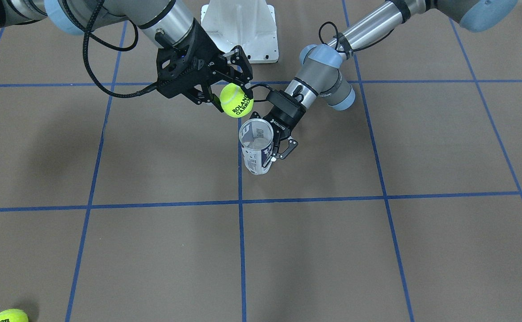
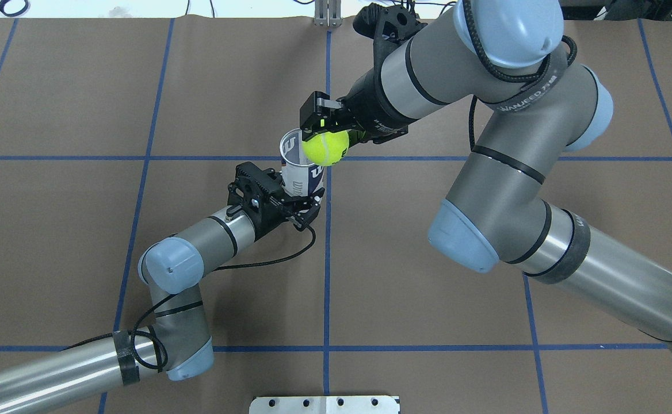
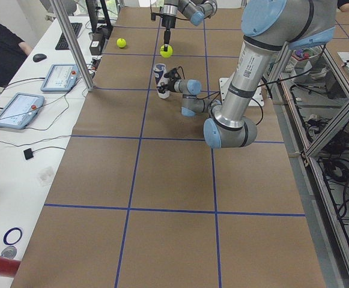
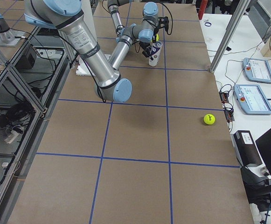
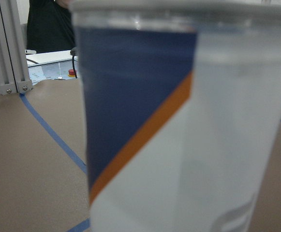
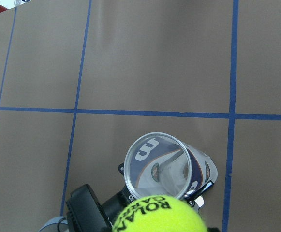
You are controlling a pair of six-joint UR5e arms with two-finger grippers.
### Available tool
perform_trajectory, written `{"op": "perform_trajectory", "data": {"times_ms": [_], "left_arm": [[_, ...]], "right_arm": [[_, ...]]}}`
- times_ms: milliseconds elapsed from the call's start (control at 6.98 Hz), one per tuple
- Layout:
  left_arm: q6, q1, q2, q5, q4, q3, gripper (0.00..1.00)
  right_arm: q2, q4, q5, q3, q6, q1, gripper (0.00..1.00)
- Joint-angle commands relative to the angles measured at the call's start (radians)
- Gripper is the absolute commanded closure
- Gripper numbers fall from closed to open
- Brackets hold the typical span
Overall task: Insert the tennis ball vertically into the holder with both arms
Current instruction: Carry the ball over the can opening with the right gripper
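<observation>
"ROLAND GARROS" on the tennis ball (image 1: 236, 101) — "ROBOTIQ" on the left gripper (image 1: 268, 144) — a "W" logo on the holder (image 1: 255, 157).

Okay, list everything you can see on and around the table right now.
holder: one, clear, white-navy label; upright mid-table.
held ball: one, yellow-green; raised, near holder's mouth.
loose ball: one, yellow-green; operators' edge, robot's right.
base: one, white; robot's side.
table: one, brown, blue grid.
tablets: two, grey; side bench.
person: one, black top; beside bench.
right gripper: one, black; shut on held ball.
left gripper: one, black; shut on holder.
left arm, right arm: two, grey, blue caps; reaching mid-table.
</observation>
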Motion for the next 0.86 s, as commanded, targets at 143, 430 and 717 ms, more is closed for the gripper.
{"op": "perform_trajectory", "data": {"times_ms": [143, 430, 717], "left_arm": [[0.0, 0.0, 0.0, 0.0, 0.001, 0.0, 0.29], [0.0, 0.0, 0.0, 0.0, 0.0, 0.0, 0.28], [0.0, 0.0, 0.0, 0.0, 0.001, 0.0, 0.28]], "right_arm": [[0.073, 0.005, -0.042, -0.1, -0.003, -0.001, 1.0], [0.084, 0.005, -0.058, -0.117, -0.004, -0.001, 1.0], [0.102, 0.005, -0.059, -0.146, -0.006, -0.002, 1.0]]}}
